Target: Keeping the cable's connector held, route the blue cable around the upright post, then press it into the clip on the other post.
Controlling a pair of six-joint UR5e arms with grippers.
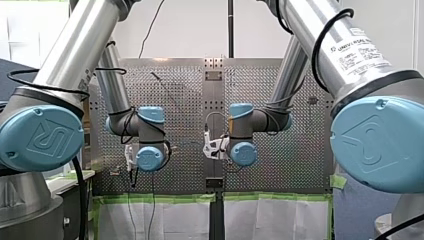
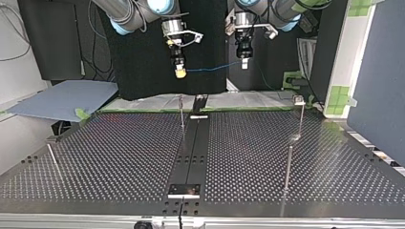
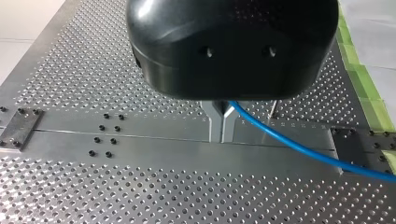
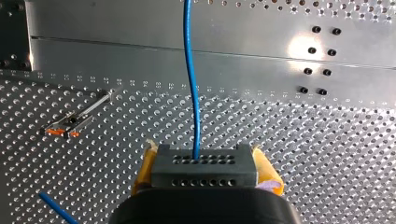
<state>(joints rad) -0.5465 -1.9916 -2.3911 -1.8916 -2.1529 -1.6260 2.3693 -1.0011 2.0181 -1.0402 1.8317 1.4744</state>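
Right gripper (image 2: 180, 71): yellow pads, clamped on black connector (image 4: 204, 166). Left gripper (image 3: 222, 125): metal fingers pinched shut on blue cable (image 2: 210, 69).

Top view: cable up in air, pulled tight from right gripper toward 3 o'clock to left gripper, touching no post.

Upright post (image 2: 182, 119): 6 o'clock of right gripper, not wrapped yet.

Clip (image 2: 299, 99) atop other post (image 2: 301, 119): 4 o'clock, nothing in it.

Likely just starting. Hold done; wrap and press still to do.

No boxes or bowls seen.

Blue cable (image 4: 191, 93), blk connector (image 4: 204, 166), yellow pads (image 4: 265, 169), perforated silver table (image 4: 299, 140).
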